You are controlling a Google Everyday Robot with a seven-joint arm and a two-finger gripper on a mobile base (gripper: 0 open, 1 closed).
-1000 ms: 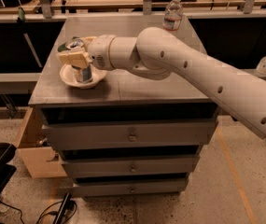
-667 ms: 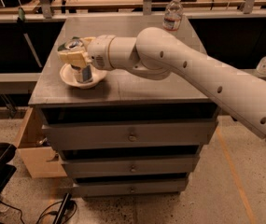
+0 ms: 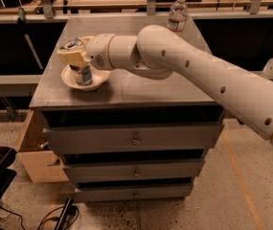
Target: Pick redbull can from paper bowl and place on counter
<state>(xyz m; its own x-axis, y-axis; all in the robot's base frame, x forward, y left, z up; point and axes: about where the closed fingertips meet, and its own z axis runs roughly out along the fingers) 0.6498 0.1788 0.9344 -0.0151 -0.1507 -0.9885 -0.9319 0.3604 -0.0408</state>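
My gripper (image 3: 74, 56) sits over the counter's (image 3: 141, 87) left side, fingers (image 3: 71, 57) clamped across the upper half of the redbull can (image 3: 83, 74), which stands upright inside the paper bowl (image 3: 100, 80); I'd lift straight up

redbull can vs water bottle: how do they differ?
The redbull can is blue-and-silver metal; the water bottle is clear plastic with a white cap. The can sits in the paper bowl on the left, with the gripper at its top; the bottle stands alone at the far right of the counter. Both are slim drink containers.
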